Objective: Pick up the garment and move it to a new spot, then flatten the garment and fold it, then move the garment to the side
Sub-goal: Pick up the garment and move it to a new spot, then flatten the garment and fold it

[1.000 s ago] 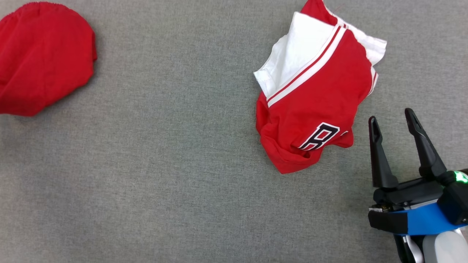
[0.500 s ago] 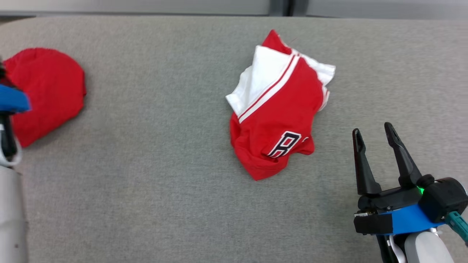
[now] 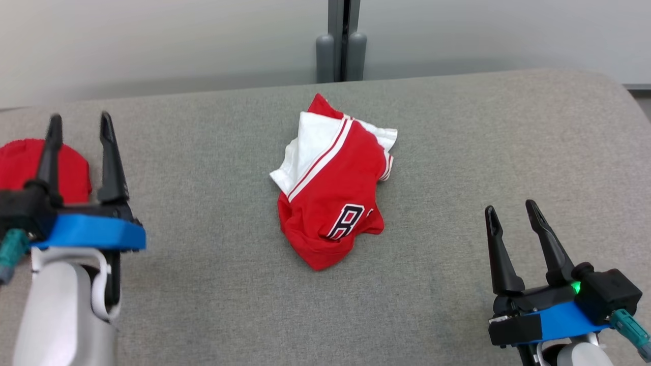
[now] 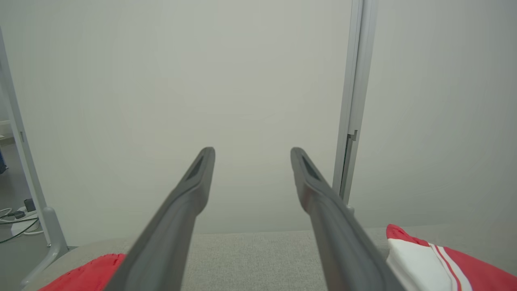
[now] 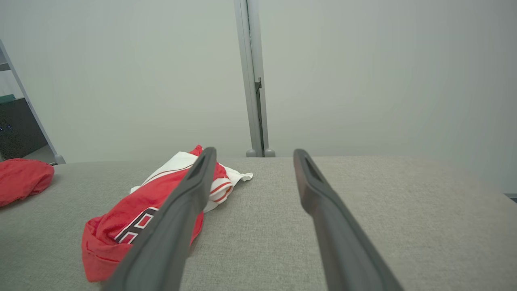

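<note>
The garment (image 3: 330, 198) is a crumpled red and white jersey with a dark letter on it, lying in a heap at the middle of the grey padded table (image 3: 457, 152). My left gripper (image 3: 79, 119) stands open at the left, well clear of the garment, holding nothing. My right gripper (image 3: 510, 207) stands open at the lower right, also apart from it and holding nothing. In the left wrist view the gripper (image 4: 252, 150) points at the wall, with the garment (image 4: 444, 262) at the lower right. In the right wrist view the garment (image 5: 121, 226) lies left of the gripper (image 5: 254, 150).
A second red cloth (image 3: 18, 162) lies at the table's far left edge, behind my left fingers; it also shows as the red cloth (image 5: 22, 178) in the right wrist view. A pale wall with a grey post (image 3: 341, 46) stands just beyond the far edge.
The head camera has tilted up, so the whole picture shifted down and the wall came into view. My left gripper has come into the picture. The garment lies as before.
</note>
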{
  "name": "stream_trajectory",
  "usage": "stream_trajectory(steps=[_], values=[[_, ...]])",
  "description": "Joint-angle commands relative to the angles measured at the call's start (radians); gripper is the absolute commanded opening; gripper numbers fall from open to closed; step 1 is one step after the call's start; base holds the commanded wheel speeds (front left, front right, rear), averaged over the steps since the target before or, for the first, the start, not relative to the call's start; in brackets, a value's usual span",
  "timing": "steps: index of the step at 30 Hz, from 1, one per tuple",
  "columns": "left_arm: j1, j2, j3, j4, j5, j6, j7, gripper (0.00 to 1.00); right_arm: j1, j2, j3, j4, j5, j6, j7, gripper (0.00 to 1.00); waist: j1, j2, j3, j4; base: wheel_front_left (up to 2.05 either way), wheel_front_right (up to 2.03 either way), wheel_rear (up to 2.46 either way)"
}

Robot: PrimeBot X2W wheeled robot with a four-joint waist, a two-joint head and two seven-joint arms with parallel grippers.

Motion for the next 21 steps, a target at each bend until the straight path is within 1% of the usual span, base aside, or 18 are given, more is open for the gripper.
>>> stream_trajectory(steps=[1, 8, 16, 21], values=[[0.037, -0.013, -0.004, -0.014, 0.0, -0.007, -0.003, 1.0, 0.014, 0.001, -0.001, 0.007, 0.004, 0.0, -0.003, 1.0, 0.0002, 0.0001, -0.025, -0.015, 0.0, 0.0, 0.0], [0.172, -0.051, -0.006, -0.052, -0.007, -0.007, -0.003, 1.0, 0.048, 0.001, -0.015, 0.034, 0.011, 0.0, -0.003, 1.0, 0.0002, 0.0001, -0.067, 0.002, 0.0, 0.0, 0.0], [0.273, -0.085, -0.013, -0.095, 0.019, -0.001, -0.003, 1.0, 0.07, 0.0, -0.027, 0.06, 0.017, 0.0, -0.003, 1.0, 0.0002, 0.0001, -0.098, 0.025, 0.0, 0.0, 0.0], [0.333, -0.1, -0.019, -0.092, 0.029, -0.001, -0.003, 1.0, 0.082, 0.0, -0.023, 0.081, 0.023, 0.0, -0.003, 1.0, 0.0002, 0.0001, -0.114, 0.035, 0.0, 0.0, 0.0]])
